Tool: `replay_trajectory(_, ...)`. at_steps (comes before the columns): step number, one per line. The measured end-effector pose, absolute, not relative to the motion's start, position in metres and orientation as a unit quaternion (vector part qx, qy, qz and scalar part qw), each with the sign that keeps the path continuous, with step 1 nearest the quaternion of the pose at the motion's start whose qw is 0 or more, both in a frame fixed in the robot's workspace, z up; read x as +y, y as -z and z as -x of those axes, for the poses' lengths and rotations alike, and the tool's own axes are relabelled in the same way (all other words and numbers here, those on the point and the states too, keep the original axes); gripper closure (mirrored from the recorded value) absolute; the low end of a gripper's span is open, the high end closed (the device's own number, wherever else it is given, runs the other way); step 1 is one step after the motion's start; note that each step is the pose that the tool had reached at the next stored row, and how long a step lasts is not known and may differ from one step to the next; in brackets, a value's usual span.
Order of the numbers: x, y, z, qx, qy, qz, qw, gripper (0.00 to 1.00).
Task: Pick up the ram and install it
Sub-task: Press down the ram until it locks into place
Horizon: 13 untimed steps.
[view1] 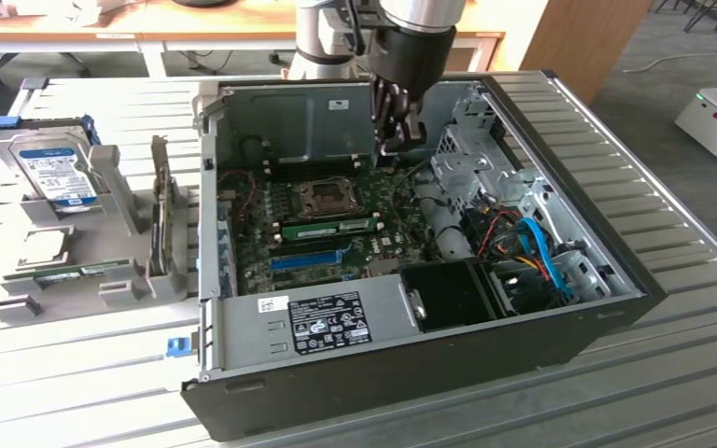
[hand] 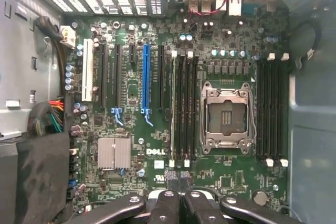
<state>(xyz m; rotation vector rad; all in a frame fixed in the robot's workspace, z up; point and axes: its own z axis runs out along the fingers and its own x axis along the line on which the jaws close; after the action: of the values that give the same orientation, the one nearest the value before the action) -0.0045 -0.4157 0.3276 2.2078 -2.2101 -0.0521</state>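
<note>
My gripper [view1: 390, 147] hangs inside the open computer case [view1: 608, 308], above the motherboard [view1: 333, 247], with its fingers pressed together and nothing between them. A green ram stick [view1: 331, 227] stands on edge in a slot just in front of the CPU socket [view1: 329, 196], below the gripper and toward the exterior view's left of it. In the wrist view the shut fingertips [hand: 167, 178] sit just short of the black memory slots [hand: 185, 108] beside the CPU socket [hand: 226, 116]. Another thin green stick [view1: 81, 272] lies in the grey rack outside the case.
A grey rack [view1: 109, 233] on the exterior view's left holds a hard drive with a blue label [view1: 57, 173]. Blue and orange cables [view1: 540, 252] and a black fan shroud [view1: 458, 294] crowd the case's right side. A blue slot strip [hand: 146, 80] runs beside the memory slots.
</note>
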Motion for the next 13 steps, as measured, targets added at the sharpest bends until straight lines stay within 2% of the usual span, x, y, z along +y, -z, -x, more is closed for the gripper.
replay_trajectory(13,-0.416,-0.306,0.005,-0.707,0.017,-0.707,0.009,0.89)
